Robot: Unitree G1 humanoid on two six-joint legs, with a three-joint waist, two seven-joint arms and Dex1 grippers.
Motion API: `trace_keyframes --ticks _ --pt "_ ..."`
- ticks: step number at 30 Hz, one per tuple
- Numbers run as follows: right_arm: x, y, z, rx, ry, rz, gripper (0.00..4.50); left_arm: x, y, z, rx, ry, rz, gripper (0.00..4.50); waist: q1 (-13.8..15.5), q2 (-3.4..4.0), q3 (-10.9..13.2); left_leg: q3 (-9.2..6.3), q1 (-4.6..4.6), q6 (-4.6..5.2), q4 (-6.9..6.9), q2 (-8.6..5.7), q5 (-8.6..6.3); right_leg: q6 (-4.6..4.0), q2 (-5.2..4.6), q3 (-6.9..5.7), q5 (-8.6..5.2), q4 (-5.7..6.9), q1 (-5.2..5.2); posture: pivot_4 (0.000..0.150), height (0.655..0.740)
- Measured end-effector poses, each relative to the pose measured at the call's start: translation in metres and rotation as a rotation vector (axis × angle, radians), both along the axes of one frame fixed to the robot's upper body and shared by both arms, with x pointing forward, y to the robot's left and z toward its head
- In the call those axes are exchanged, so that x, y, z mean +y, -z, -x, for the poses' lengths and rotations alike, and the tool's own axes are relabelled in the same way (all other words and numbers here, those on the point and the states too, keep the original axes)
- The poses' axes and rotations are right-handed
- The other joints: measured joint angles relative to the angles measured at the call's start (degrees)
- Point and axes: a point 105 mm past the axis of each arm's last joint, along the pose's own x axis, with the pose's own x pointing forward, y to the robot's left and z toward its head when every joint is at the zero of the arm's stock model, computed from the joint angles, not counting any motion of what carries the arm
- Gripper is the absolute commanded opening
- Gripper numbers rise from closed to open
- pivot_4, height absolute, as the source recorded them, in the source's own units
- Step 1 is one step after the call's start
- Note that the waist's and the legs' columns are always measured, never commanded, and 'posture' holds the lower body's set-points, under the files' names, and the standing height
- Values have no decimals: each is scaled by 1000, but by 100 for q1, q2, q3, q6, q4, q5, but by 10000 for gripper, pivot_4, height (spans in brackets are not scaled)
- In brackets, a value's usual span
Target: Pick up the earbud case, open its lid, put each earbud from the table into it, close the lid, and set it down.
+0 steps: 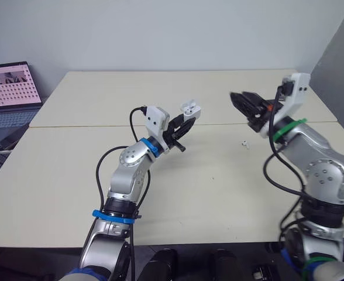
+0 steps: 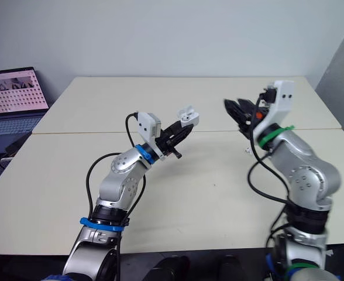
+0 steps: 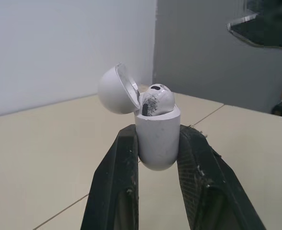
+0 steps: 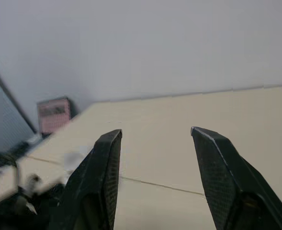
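Case open in my left hand, one earbud loaded, one waiting.

I am clamping the small glossy white earbud case by its body in my left hand, above the cream tabletop. I am keeping it upright with its domed lid hinged back, so the sockets are facing up for loading, and one white earbud is sitting inside. Beyond, the second tiny white earbud is lying on the tabletop. My right hand is hovering raised near it, fingers spread and empty, free to fetch it.
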Motion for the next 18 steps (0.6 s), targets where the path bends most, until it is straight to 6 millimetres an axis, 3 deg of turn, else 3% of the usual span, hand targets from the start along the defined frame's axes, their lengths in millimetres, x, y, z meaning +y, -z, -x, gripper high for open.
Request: trace_keyframes --ticks 3,6,9,18 --pt "-39 56 -14 153 111 218 23731 5 0 -1 -3 -11 -6 7330 6 -3 2 15 0 5 1 -1 2 1 -3 6 0 0 2 1500 7400" --pt "-53 92 -23 235 123 306 23731 6 1 -1 -1 -13 -5 7330 -21 -4 3 36 1 5 -1 5 3 1 -4 19 0 1 -4 1500 7400" --pt "-55 108 -30 249 104 351 23731 4 1 -1 0 -10 -4 7330 -36 -5 3 53 2 3 -3 10 4 1 -3 32 0 1 -7 1500 7400" --pt "-41 130 -52 265 105 370 23731 5 1 0 -3 -16 -5 7330 -9 -8 5 58 2 1 3 9 5 2 -2 40 2 0 -6 1500 7400"
